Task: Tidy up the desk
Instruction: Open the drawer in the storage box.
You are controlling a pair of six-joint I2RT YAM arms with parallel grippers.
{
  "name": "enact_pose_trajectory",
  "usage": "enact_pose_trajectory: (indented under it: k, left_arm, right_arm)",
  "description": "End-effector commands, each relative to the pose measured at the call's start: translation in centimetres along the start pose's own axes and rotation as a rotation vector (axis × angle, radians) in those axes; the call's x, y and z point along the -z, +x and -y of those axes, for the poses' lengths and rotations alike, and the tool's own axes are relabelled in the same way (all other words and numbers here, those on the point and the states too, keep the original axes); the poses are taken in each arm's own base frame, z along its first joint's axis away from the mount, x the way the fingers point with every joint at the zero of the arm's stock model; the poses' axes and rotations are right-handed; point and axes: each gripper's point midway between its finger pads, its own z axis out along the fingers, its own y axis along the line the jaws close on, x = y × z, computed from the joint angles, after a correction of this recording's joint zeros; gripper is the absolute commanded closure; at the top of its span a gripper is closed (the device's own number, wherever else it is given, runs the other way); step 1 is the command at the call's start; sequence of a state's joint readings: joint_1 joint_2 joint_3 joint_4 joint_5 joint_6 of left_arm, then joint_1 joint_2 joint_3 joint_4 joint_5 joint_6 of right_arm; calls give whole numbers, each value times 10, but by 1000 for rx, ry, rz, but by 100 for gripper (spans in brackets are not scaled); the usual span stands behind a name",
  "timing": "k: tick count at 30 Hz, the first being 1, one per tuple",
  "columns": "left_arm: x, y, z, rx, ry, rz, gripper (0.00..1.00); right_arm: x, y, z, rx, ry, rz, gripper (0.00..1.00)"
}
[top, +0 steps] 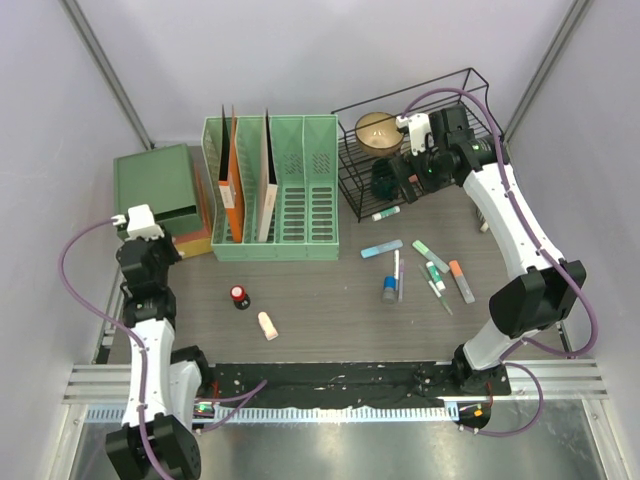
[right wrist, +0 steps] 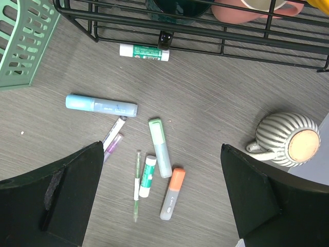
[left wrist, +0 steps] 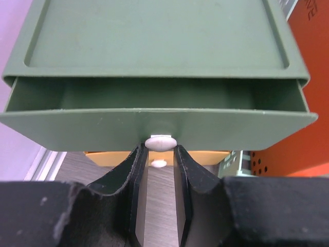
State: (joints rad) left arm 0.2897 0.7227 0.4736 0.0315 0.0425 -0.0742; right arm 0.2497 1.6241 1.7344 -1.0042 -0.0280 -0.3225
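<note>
The desk is a dark wood-grain top. At its back left stands a green drawer unit. In the left wrist view its top drawer is pulled out a little, and my left gripper is shut on that drawer's white knob. My right gripper hangs open, high above scattered stationery: a blue highlighter, a green highlighter, an orange-capped marker, a glue stick and a thin green pen. Nothing is between its fingers.
A green slotted file rack holds folders at the back. Right of it stands a black wire basket with a bowl. A striped mug stands right of the pens. A red-capped bottle and a pale tube lie front left.
</note>
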Motion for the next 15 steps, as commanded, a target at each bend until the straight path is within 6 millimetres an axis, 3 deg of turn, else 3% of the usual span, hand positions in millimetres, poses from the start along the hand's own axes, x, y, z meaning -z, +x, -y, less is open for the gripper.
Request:
enact_pose_trajectory:
  k: [1,6,15]
  left_arm:
    - [8,4,4,-72,35,9,93]
    - [19,16,7,-119,65,-12,97]
    - [32,12,8,-146,74,5,100]
  right_arm:
    - [2,-6,-1,11,-4,20,0]
    - [0,-6,-2,13,-12,18,0]
    - [0,-4,-6,11,-27,14,0]
